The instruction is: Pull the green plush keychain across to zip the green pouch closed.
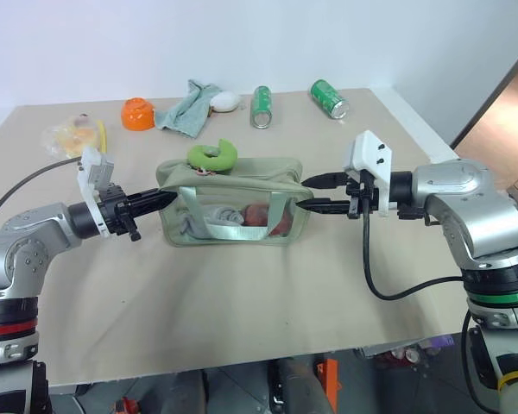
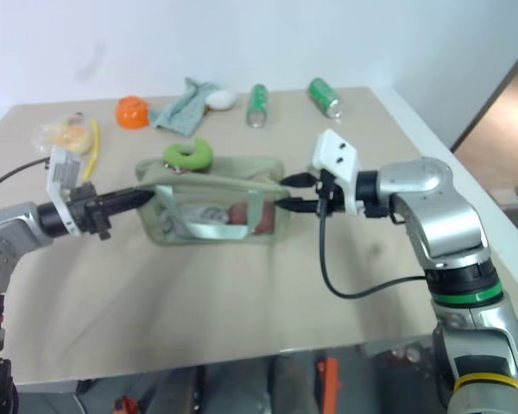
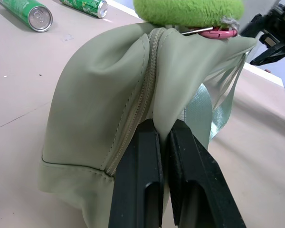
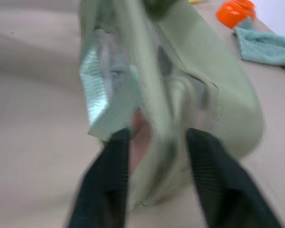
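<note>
the green pouch (image 1: 233,200) sits mid-table on the tan table (image 1: 242,302), long side facing us, clear side panel toward the near edge with a reddish item and pale bits showing through it. perched on its top, toward the left end, is the green plush keychain (image 1: 211,155), curled like a little doughnut, a pink clasp just under it against the zipper line.

left gripper (image 1: 166,199) comes in level from the left, and its fingers (image 3: 137,180) are pinched together on the fabric at the pouch's left end, right beside the zipper seam. the wrist view shows the cloth bunched and squeezed between the two black pads, nothing loose there.

right gripper (image 1: 321,194) is at the pouch's right end, pointing left and a touch downward. its fingers (image 4: 109,185) stand apart, one on each side of the pouch's end, with the fabric in the gap between them; they are not clamped on it.

far side of the table: an orange bowl (image 1: 137,113), a grey-green cloth rag (image 1: 186,109) next to it, a white rounded object (image 1: 225,102) just right of the rag, then two green cans (image 1: 261,107) lying on their sides, well apart from the pouch. far left, a yellowish plastic bag (image 1: 69,134). a black cable (image 1: 388,276) loops down from the right wrist across the table.
</note>
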`<state>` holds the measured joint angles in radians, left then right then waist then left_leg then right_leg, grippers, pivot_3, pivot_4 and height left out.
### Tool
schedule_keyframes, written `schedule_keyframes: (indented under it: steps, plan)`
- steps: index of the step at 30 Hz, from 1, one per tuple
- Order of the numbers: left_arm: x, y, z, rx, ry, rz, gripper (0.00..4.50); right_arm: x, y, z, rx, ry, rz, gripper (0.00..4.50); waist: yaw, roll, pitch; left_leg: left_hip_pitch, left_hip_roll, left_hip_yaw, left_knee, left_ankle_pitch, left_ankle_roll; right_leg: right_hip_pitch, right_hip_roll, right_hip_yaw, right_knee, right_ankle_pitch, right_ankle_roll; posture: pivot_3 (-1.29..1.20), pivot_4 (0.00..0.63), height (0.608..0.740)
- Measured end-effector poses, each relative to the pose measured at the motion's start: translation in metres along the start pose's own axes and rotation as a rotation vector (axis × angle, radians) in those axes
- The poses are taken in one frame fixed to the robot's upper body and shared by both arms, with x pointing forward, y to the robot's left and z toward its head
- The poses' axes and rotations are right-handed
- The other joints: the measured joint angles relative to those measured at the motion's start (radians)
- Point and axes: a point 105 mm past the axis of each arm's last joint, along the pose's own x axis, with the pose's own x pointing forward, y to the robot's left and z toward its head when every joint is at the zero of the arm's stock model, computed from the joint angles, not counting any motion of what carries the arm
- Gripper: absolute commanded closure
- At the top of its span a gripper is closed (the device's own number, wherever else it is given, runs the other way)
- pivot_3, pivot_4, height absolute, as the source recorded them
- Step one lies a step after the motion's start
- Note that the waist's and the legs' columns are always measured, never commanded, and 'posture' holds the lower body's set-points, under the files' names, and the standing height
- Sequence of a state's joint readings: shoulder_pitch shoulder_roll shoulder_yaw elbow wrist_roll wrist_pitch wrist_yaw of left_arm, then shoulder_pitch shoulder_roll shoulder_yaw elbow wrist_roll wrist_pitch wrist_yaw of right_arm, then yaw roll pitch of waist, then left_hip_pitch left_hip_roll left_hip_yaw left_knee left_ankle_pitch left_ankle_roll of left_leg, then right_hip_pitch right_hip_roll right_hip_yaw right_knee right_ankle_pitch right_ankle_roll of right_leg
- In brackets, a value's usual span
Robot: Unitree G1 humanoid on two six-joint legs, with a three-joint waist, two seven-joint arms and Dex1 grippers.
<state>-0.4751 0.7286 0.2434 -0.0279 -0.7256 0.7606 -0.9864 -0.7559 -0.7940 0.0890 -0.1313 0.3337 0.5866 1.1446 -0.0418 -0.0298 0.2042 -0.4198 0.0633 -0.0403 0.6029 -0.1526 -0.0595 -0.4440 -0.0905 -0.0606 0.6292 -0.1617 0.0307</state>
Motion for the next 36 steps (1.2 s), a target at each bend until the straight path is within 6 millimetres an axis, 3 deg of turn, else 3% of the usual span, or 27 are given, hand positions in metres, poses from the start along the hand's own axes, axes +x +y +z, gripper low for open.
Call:
schedule_keyframes:
  steps: [6,11,14,17,20,27,36]
  plan:
    - [0.000,0.000,0.000,0.000,0.000,0.000,4.50,-0.036,-0.017,0.024,-0.016,-0.098,-0.068,1.84,0.002,0.000,0.000,0.000,0.000,0.000,0.000,-0.001,0.000,0.000,0.000,0.000,-0.001,0.000,0.000,0.00,0.150,0.740]
    - [0.000,0.000,0.000,0.001,0.000,0.002,4.50,-0.043,-0.037,0.066,-0.201,-0.200,-0.179,1.84,0.000,0.000,0.000,0.000,0.000,0.000,0.000,-0.001,0.000,0.000,0.000,0.000,-0.001,0.000,0.000,0.00,0.150,0.740]
    - [0.000,0.000,0.000,0.001,0.000,0.003,4.50,-0.025,-0.032,0.071,-0.290,-0.205,-0.161,1.84,0.000,0.000,0.000,0.000,0.000,0.000,0.000,-0.001,0.000,0.000,0.000,0.000,-0.001,0.000,0.000,0.00,0.150,0.740]
    - [0.000,0.001,0.001,0.004,-0.003,0.014,4.50,0.022,-0.016,0.072,-0.478,-0.172,-0.101,1.84,-0.004,0.000,0.000,0.000,0.000,0.000,-0.001,-0.001,0.000,-0.001,0.000,0.000,-0.001,0.000,0.001,0.00,0.150,0.740]
    - [0.001,-0.001,0.001,0.006,-0.005,0.008,4.50,0.044,-0.010,0.079,-0.638,-0.175,-0.084,1.84,-0.002,0.000,0.000,-0.002,0.000,0.000,0.000,0.000,0.000,-0.002,0.000,0.000,-0.001,0.000,0.001,0.00,0.150,0.740]
    - [0.001,-0.003,0.001,0.004,-0.010,0.005,4.50,0.055,-0.012,0.097,-0.846,-0.220,-0.089,1.84,0.002,0.000,0.000,-0.003,0.000,0.000,-0.001,-0.001,0.000,-0.002,0.001,0.000,-0.002,0.000,0.001,0.00,0.150,0.740]
    - [-0.001,-0.004,0.000,-0.003,-0.017,0.014,4.50,0.071,0.001,0.083,-0.965,-0.186,0.042,1.84,0.002,0.000,0.000,-0.002,0.000,0.000,-0.001,-0.001,0.000,-0.002,0.001,0.000,-0.001,0.000,0.001,0.00,0.150,0.740]
